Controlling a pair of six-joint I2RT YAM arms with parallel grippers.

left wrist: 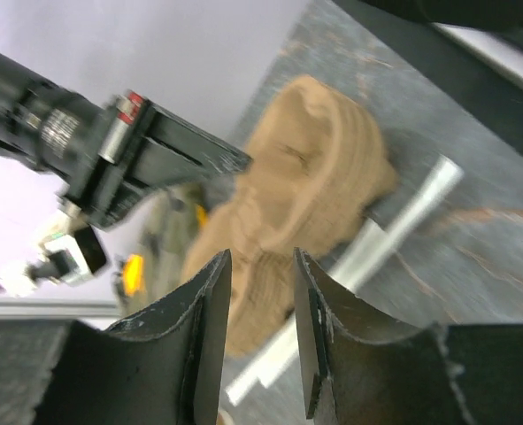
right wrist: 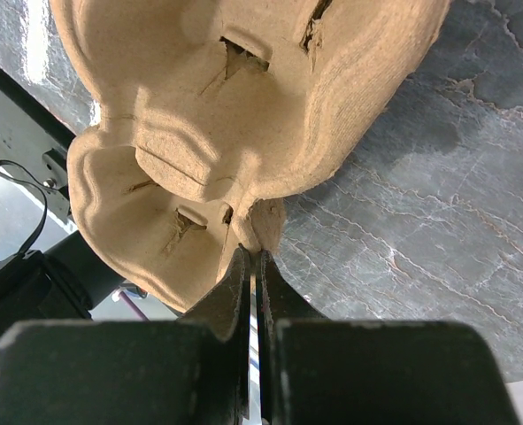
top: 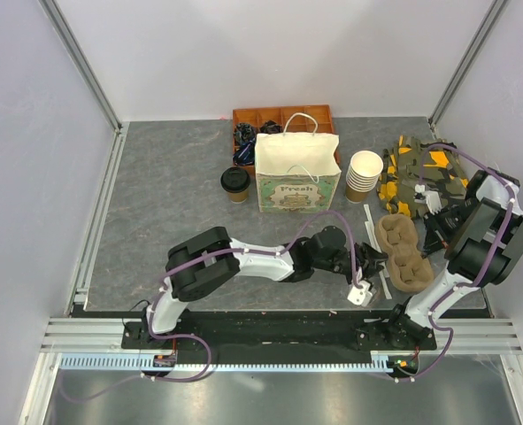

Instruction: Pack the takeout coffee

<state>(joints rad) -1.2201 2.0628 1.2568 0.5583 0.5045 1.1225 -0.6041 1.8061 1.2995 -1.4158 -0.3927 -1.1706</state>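
The takeout coffee [top: 235, 183], a tan cup with a black lid, stands on the table left of the paper bag [top: 297, 173], far from both grippers. The brown pulp cup tray [top: 403, 252] lies at the right. My right gripper [right wrist: 252, 252] is shut on the rim of the tray [right wrist: 243, 106], pinching a small flap of it. My left gripper [left wrist: 261, 257] points at the left end of the tray [left wrist: 314, 168], jaws partly apart with that end showing blurred in the gap. In the top view the left gripper [top: 373, 261] is close to the tray's left side.
A stack of lidless cream cups [top: 364, 174] stands right of the bag. A wooden box [top: 279, 119] with dark items sits behind the bag. A pile of yellow and dark pieces [top: 420, 173] lies at the back right. White strips [top: 372, 217] lie by the tray.
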